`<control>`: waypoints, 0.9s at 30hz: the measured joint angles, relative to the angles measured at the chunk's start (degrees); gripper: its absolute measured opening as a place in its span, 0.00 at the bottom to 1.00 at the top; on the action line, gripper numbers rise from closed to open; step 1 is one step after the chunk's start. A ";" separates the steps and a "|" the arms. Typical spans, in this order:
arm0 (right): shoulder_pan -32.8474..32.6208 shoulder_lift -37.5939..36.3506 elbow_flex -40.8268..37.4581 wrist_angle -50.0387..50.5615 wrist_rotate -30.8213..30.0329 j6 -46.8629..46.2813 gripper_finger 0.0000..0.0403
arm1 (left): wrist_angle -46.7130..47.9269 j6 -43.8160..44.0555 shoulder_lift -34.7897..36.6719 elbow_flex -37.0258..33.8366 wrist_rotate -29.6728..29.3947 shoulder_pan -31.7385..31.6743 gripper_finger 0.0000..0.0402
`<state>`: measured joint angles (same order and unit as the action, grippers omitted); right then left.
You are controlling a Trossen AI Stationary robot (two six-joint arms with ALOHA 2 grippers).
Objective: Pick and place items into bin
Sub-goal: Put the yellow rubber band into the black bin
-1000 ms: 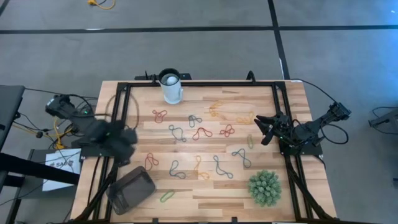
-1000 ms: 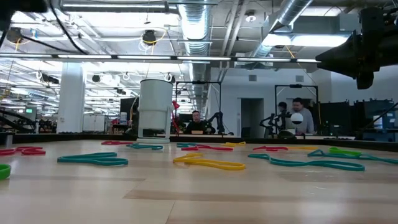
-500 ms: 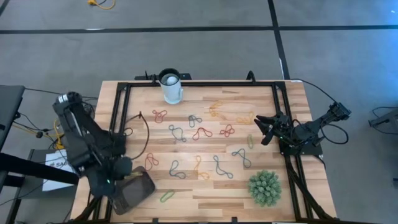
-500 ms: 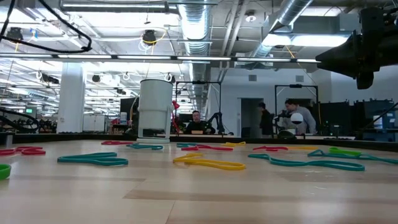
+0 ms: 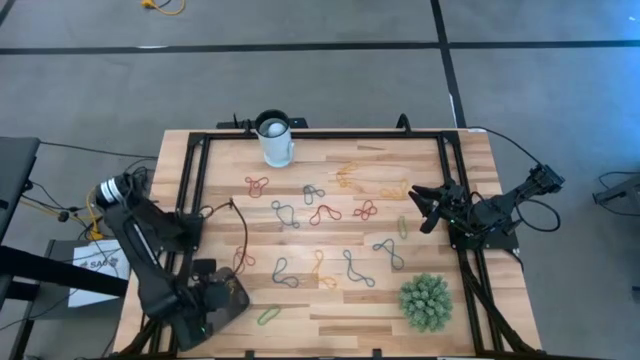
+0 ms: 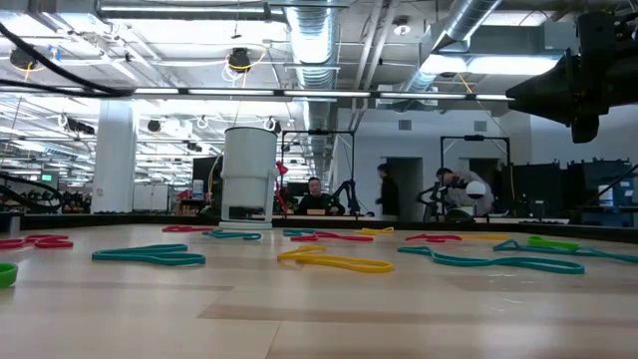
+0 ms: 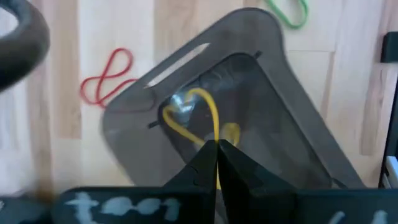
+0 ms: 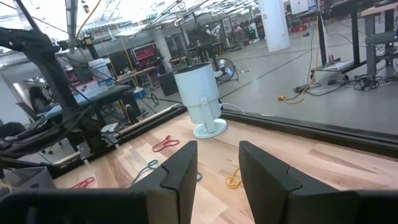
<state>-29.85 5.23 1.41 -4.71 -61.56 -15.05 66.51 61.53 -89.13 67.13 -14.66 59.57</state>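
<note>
My left gripper (image 7: 217, 148) is shut on a yellow band (image 7: 189, 115) right above the brownish-grey bin (image 7: 280, 93), which stands at the table's near left corner (image 5: 236, 296), mostly hidden under the arm in the high view. Several red, orange, yellow, green, blue and grey bands lie flat across the table's middle (image 5: 325, 212). A red band (image 7: 109, 78) and a green band (image 7: 287, 11) lie beside the bin. My right gripper (image 5: 420, 207) waits open and empty at the table's right edge, its fingers apart in its wrist view (image 8: 217, 155). My left gripper pinches the yellow band at one end of its loop (image 7: 216, 132) between its two fingertips. The fingers come from above, pointing down into the bin. The loop hangs below them inside the bin's outline; whether it touches the bin's floor I cannot tell.
A white cylindrical cup (image 5: 275, 140) stands at the far edge. A spiky green plant ball (image 5: 426, 302) sits at the near right. Black frame rails (image 5: 200, 180) run along the table's left, right and far sides. People move in the room behind (image 6: 454, 189).
My left gripper has swung from the table's left side toward the near edge and come over the bin, carrying the yellow band. My right arm has kept still.
</note>
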 joint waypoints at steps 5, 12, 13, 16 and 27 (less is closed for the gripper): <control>0.00 0.00 0.00 0.00 0.00 0.01 0.28 | -5.45 -1.24 -0.68 -1.29 -0.24 -0.08 0.00; 0.00 0.00 0.00 0.00 0.00 0.00 0.28 | -15.18 4.16 2.58 -12.29 -0.90 -0.25 0.00; 0.00 0.00 0.00 -0.01 0.00 0.00 0.28 | -17.11 4.93 3.01 -14.22 -0.90 -0.43 0.00; 0.00 0.00 0.00 -0.02 0.00 0.00 0.28 | -23.82 5.63 4.08 -19.34 0.18 -1.19 0.02; 0.00 0.00 0.00 -0.46 0.00 0.00 0.28 | -30.12 3.95 4.46 -23.98 10.02 -6.56 0.15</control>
<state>-29.85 5.23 1.41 -5.17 -61.56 -15.05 36.39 65.48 -84.66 43.16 -4.63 53.01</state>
